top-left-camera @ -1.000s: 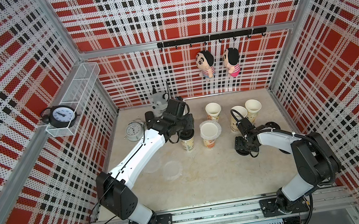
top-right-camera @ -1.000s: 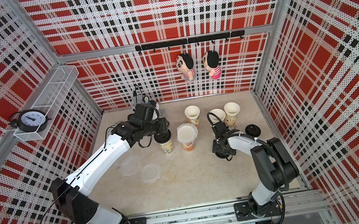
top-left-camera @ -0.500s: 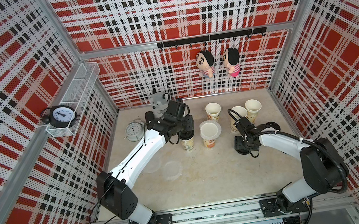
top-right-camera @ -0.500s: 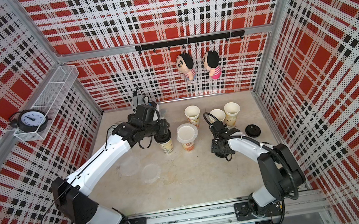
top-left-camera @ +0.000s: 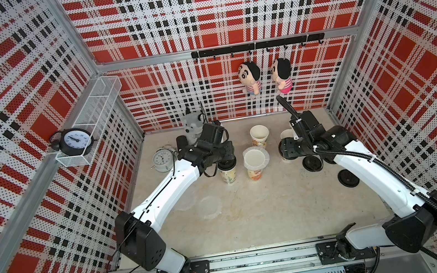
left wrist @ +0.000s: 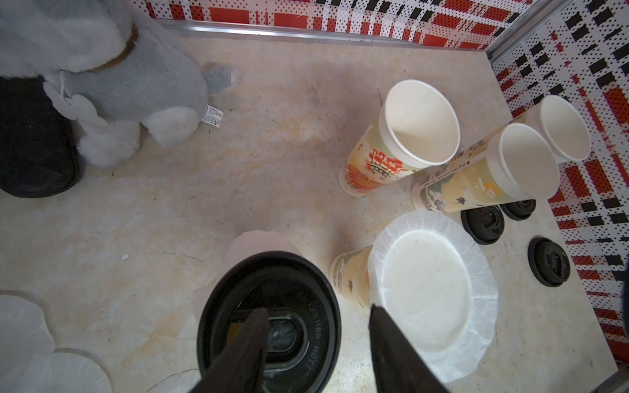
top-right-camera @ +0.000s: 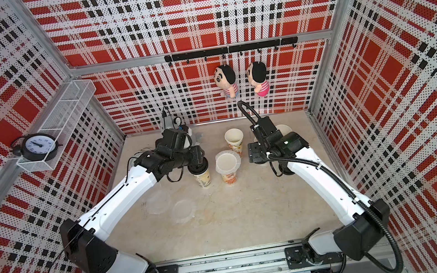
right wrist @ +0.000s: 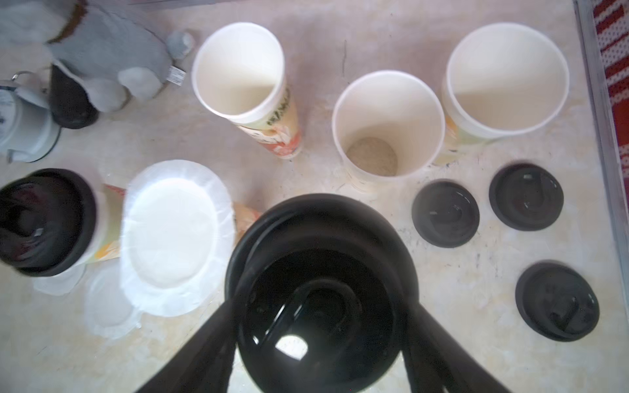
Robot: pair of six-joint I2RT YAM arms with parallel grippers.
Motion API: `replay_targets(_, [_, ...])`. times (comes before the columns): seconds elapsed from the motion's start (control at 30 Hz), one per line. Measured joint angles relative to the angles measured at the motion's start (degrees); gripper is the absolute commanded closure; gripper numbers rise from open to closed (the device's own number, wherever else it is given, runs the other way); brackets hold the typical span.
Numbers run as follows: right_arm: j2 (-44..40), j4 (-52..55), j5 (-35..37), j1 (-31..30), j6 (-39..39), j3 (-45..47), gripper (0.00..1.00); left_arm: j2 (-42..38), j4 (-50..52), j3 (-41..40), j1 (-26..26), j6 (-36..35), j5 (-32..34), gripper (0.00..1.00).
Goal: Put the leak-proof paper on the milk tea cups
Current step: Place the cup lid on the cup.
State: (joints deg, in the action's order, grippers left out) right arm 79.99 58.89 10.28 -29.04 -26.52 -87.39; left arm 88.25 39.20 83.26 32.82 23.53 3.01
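Observation:
Five milk tea cups stand at the back of the table. One cup (top-left-camera: 228, 175) wears a black lid (left wrist: 272, 320). My left gripper (left wrist: 315, 309) hangs open over it, one finger over the lid's middle and the other outside its rim. The cup beside it (top-left-camera: 254, 172) has a sheet of leak-proof paper (top-left-camera: 255, 158) over its mouth. Three open cups (right wrist: 238, 71), (right wrist: 388, 122), (right wrist: 507, 75) stand behind. My right gripper (right wrist: 323, 299) is shut on a black lid (right wrist: 320, 272), held above the table near the papered cup. Loose papers (top-right-camera: 183, 210), (top-right-camera: 158, 202) lie on the table.
Three spare black lids (right wrist: 445, 212), (right wrist: 526, 196), (right wrist: 556, 299) lie at the right, near the wall. A grey plush toy (top-left-camera: 191, 123), a black cylinder (top-left-camera: 181, 141) and a white alarm clock (top-left-camera: 162, 159) stand at the back left. A wire basket (top-left-camera: 92, 114) hangs on the left wall.
My right gripper has risen well above the table with the black lid, and its jaws have narrowed slightly. The left arm has not moved.

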Motion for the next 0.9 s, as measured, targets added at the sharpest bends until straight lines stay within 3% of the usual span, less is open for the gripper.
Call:
replay_targets(0.37, [17.0, 6.3, -1.3, -8.9, 7.9, -19.0, 0.25, -1.0, -0.2, -0.7, -1.0, 0.0, 0.0, 0.48])
replay_targets(0.9, [25.6, 9.0, -1.4, -11.8, 10.7, -22.4, 0.26, -3.5, -0.2, -1.9, -3.1, 0.0, 0.0, 0.48])
